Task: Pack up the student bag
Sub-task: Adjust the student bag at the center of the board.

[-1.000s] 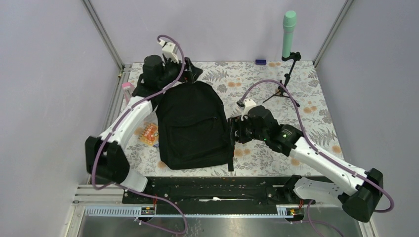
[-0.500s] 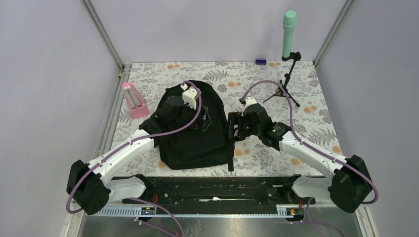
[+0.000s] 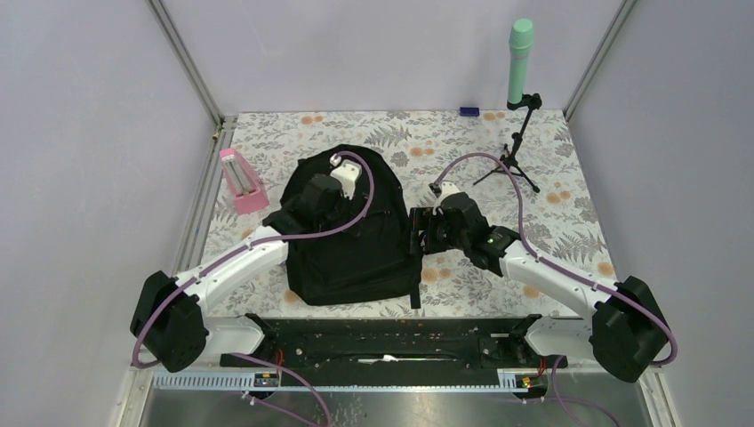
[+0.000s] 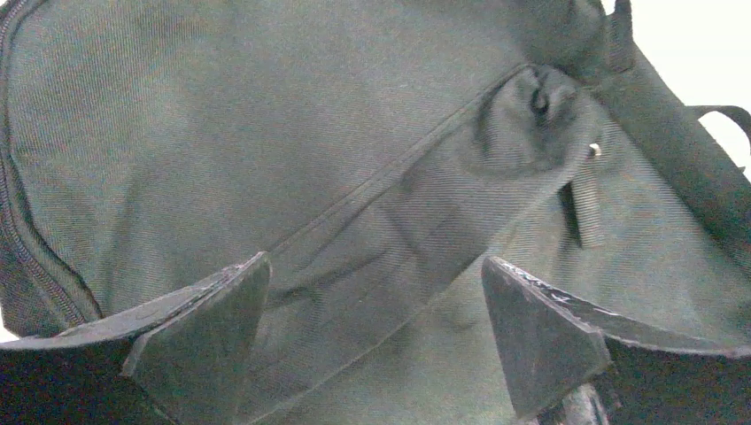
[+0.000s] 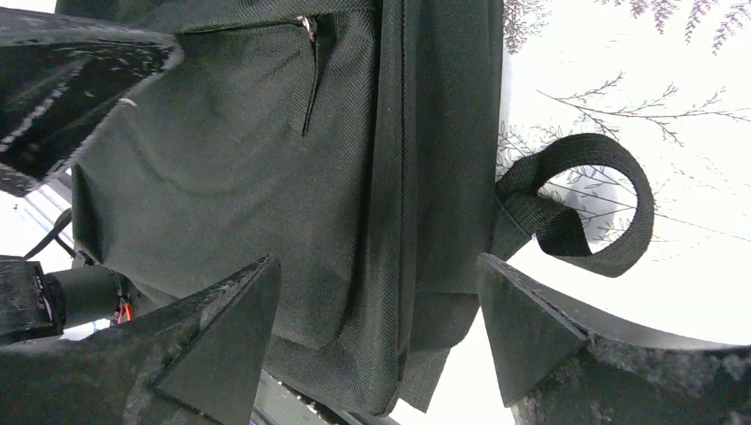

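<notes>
The student bag (image 3: 360,258), a big black backpack, lies flat in the middle of the table with its front zip pocket up. My left gripper (image 3: 304,203) hovers low over its upper left part. In the left wrist view it (image 4: 376,332) is open, and black fabric (image 4: 266,133) with a diagonal seam fills the gap between the fingers (image 4: 208,328). My right gripper (image 3: 416,233) sits at the bag's right edge. It (image 5: 376,341) is open, and the bag's side (image 5: 416,177) runs between its jaws without being pinched. A strap loop (image 5: 580,199) lies on the cloth beside that edge.
A pink holder (image 3: 241,181) stands left of the bag near the table's left edge. A small tripod (image 3: 516,160) carrying a green cylinder (image 3: 520,60) stands at the back right, and a small blue item (image 3: 469,112) lies by the back wall. Frame posts rise at both back corners.
My left arm swung from behind the bag's top forward onto the bag, uncovering the pink holder and covering the orange item beside the bag. The right gripper shifted slightly along the bag's right edge.
</notes>
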`<state>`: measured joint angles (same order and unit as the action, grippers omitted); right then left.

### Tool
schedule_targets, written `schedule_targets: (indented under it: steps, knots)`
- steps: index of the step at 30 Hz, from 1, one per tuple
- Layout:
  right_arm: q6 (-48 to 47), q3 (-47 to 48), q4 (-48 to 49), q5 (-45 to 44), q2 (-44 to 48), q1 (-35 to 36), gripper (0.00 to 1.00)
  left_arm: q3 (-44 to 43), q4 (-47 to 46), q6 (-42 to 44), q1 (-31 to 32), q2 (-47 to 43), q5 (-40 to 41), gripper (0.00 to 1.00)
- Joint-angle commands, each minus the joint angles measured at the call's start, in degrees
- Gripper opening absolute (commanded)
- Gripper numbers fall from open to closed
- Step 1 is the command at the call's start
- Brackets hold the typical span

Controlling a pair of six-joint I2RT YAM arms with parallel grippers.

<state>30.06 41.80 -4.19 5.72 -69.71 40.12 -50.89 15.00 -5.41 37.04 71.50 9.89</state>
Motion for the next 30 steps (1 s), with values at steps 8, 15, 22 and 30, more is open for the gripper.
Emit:
schedule_targets:
  steps: [8, 15, 22, 30]
  knots:
    - [1.88, 1.38, 3.24, -0.54, -3.09, 1.94, 0.76, -2.64, -1.13, 1.62, 0.23, 6.52, 5.39, 0.94]
    - [2.08, 0.75, 3.37, -1.28, -2.94, 1.9, 0.35, -2.01, -3.47, 0.76, 0.1, 7.01, 13.03, 0.7]
    - [2.02, 0.38, 3.63, -1.71, -2.82, 1.9, 0.0, -1.49, -4.6, 2.82, 0.13, 7.88, 7.58, 0.53]
    - [-3.48, 1.44, -1.55, -8.96, 0.28, 0.57, 0.0, -0.34, -3.55, 2.6, 0.42, 4.88, 5.93, 0.0]
